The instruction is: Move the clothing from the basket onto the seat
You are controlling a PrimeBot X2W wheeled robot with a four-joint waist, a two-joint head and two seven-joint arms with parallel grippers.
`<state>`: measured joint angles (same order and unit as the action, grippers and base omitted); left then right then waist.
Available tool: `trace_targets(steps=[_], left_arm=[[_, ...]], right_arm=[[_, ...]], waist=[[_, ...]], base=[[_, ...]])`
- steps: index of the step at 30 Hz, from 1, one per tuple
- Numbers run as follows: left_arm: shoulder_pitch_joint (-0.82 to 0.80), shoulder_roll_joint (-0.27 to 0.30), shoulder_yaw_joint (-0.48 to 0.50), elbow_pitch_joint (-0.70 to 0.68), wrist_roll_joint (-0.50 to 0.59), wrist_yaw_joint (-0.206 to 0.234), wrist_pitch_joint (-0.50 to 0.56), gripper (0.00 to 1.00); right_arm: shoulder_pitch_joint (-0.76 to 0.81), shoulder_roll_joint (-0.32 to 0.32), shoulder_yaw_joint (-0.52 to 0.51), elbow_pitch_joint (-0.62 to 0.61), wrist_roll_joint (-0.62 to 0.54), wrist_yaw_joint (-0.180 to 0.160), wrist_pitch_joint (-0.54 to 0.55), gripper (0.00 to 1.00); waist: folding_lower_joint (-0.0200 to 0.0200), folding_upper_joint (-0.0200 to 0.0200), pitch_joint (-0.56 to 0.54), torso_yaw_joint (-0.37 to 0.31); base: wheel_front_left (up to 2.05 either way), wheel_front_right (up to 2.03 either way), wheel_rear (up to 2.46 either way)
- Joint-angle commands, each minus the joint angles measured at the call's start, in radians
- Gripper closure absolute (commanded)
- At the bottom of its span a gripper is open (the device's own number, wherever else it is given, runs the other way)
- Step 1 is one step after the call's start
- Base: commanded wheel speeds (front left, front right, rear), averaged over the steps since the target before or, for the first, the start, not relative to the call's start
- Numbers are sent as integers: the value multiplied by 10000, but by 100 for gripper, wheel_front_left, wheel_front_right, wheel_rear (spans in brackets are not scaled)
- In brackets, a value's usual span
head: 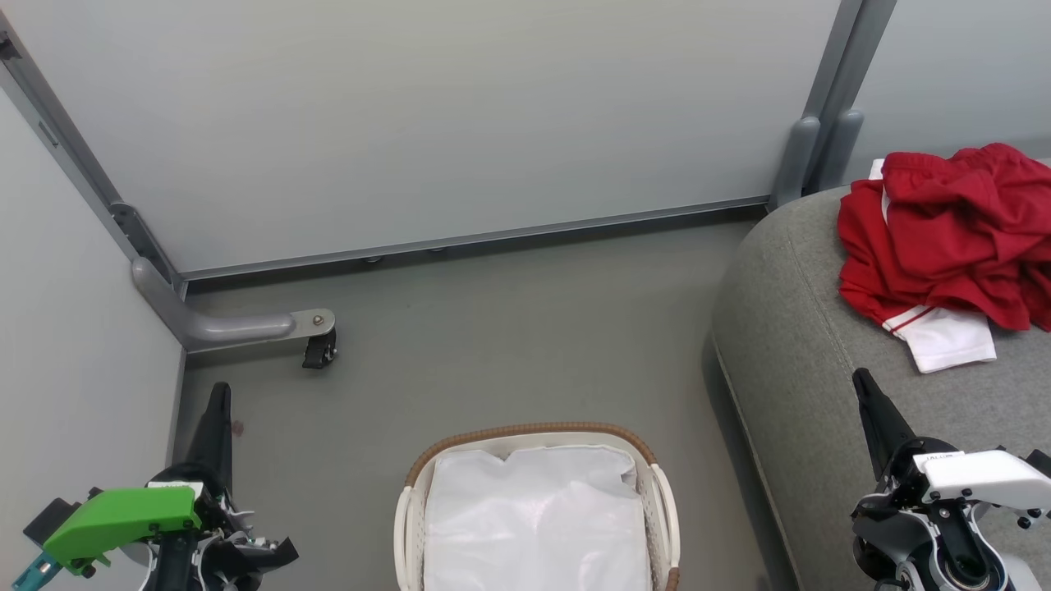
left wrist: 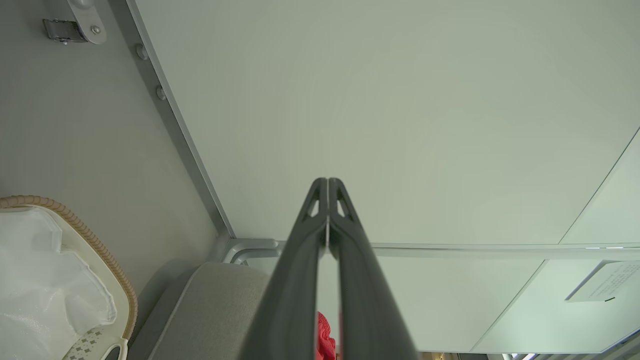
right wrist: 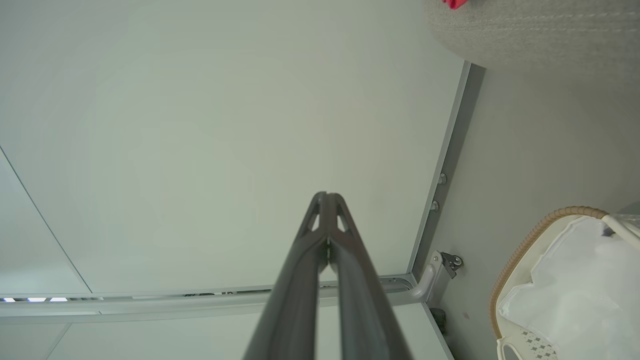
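Left hand [head: 219,392], right hand [head: 860,379] clenched, empty, at 7 and 5 o'clock; clothing [head: 952,238] on seat [head: 788,345] at 2; check basket [head: 525,430] under liner [head: 534,517].

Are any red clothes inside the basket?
No, the basket holds a white liner sheet, while the red clothing lies heaped on the grey seat.

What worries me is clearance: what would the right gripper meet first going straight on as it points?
Probably the pale wall panel: the right gripper, fingers shut, aims at it, nothing between as far as its wrist view shows; depth is unclear.
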<state>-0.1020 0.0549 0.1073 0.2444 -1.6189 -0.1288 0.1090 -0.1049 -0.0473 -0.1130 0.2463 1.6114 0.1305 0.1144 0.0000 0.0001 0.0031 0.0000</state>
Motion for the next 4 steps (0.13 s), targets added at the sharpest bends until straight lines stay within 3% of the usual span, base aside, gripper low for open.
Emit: trace_targets(steps=[1,4], left_arm=[[-117,4,42,-7,28,-35,40,100],[-118,2,45,-7,31,-35,34,100]], right_arm=[[-61,-57,-24,-39,32,4,30,100],[-61,-57,-24,-39,32,4,30,100]], waist=[[0,-1,0,0],[0,-1,0,0]], base=[[0,0,0],[0,0,0]])
